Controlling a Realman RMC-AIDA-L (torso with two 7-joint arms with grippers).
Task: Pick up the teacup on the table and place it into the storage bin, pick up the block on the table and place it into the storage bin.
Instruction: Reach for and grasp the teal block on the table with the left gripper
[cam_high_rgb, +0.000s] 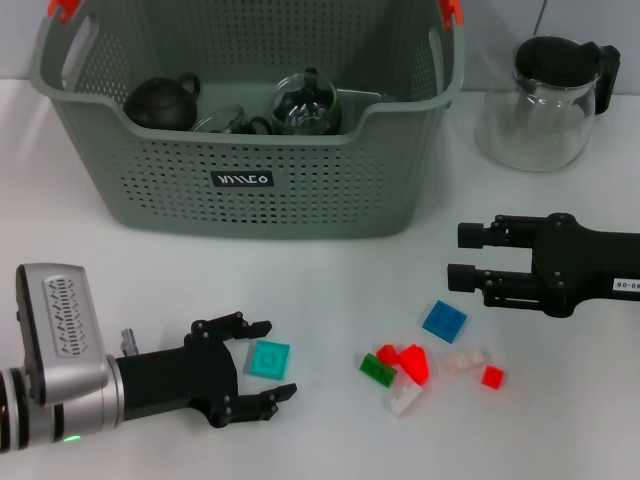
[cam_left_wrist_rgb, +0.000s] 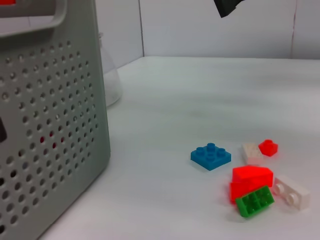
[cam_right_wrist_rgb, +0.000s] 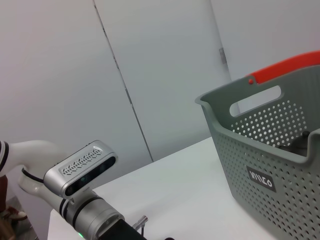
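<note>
A teal block (cam_high_rgb: 268, 357) lies flat on the white table (cam_high_rgb: 330, 290), between the two spread fingers of my left gripper (cam_high_rgb: 274, 360), which is open around it at the lower left. The grey-green storage bin (cam_high_rgb: 250, 185) stands at the back centre; its perforated wall (cam_left_wrist_rgb: 50, 130) fills one side of the left wrist view, and the bin (cam_right_wrist_rgb: 270, 150) also shows in the right wrist view. I cannot pick out a teacup on the table. My right gripper (cam_high_rgb: 457, 256) hovers open and empty at the right, above a loose group of blocks.
A black teapot (cam_high_rgb: 162, 101) and a glass teapot (cam_high_rgb: 306, 104) sit in the bin. A glass jug (cam_high_rgb: 545, 100) with a black lid stands back right. Blue (cam_high_rgb: 444, 320), red (cam_high_rgb: 410, 362), green (cam_high_rgb: 377, 370) and white (cam_high_rgb: 405, 398) blocks lie right of centre.
</note>
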